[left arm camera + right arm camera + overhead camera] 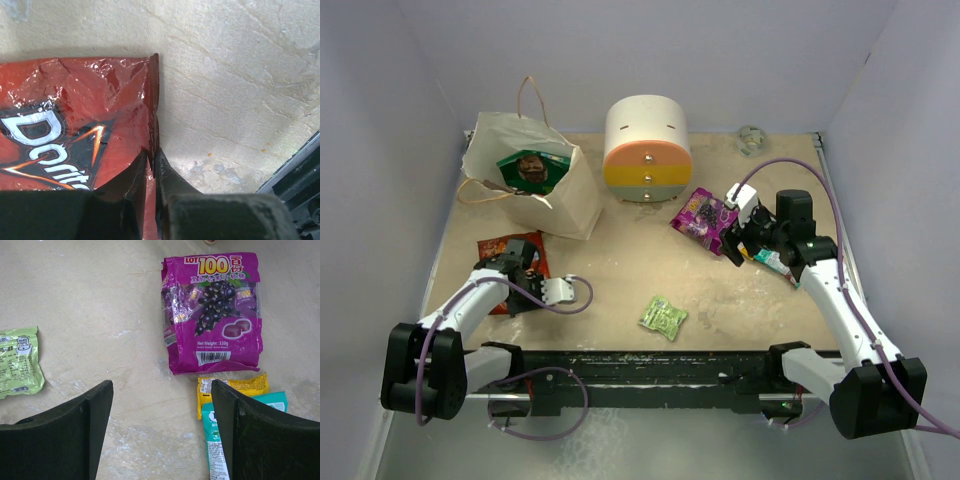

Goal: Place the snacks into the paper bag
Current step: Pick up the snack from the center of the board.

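Pale lavender-grey walls [720, 50] box the scene on three sides: back wall across the top of the frame, side walls slanting down at left and right. Light is even and soft, with faint shadows.

The table [620, 270] fills the middle. Its top is beige and scuffed, with chalky white smears at centre right and fine crease lines in the close views.

A round white drawer unit [647, 140] stands at top centre with peach, yellow and green drawer fronts. A small greyish lump [751, 139] sits upper right by the back wall, too small to tell.

A black rail [640, 365] runs along the table's lower edge, with a dull grey surface [650, 450] below it.
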Available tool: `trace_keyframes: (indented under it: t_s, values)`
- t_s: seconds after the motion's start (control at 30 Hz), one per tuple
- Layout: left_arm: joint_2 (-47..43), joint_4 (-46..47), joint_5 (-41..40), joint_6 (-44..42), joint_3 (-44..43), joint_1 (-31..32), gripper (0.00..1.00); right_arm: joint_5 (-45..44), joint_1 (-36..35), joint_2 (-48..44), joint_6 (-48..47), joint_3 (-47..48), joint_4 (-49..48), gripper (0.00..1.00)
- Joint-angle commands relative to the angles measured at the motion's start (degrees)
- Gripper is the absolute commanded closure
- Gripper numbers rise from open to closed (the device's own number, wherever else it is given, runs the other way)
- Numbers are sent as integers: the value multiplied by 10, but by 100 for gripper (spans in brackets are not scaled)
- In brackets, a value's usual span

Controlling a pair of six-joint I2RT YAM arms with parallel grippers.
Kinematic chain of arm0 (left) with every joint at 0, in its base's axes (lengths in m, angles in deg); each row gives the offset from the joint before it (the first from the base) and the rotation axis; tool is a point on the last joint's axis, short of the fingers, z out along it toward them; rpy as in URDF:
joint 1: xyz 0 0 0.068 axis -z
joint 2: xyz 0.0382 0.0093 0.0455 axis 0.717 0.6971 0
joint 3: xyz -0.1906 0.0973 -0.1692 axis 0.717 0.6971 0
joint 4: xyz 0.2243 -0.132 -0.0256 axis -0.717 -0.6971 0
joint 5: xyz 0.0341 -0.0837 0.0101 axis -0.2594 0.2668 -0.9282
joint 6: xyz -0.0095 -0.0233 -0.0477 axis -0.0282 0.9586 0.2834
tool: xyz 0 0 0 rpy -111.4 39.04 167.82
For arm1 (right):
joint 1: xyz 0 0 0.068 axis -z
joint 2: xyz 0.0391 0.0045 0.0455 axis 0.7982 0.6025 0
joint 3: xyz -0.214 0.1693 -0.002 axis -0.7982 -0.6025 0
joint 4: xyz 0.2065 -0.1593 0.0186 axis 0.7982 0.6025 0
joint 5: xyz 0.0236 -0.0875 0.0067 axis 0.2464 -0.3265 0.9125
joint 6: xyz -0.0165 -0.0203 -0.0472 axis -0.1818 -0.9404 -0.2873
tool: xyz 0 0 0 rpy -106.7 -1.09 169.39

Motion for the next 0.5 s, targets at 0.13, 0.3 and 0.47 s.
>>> trace_keyframes:
  t_s: [0.13,0.3,0.47]
  values:
    - [-20,-117,70,16,-80,9,100,-3,-2,0,-7,1,-5,19]
    - [-39,-211,73,24,-149,21,100,-4,-2,3,-6,1,-5,19]
    - [-58,-287,66,38,-229,30,100,-7,-2,5,-6,3,-6,19]
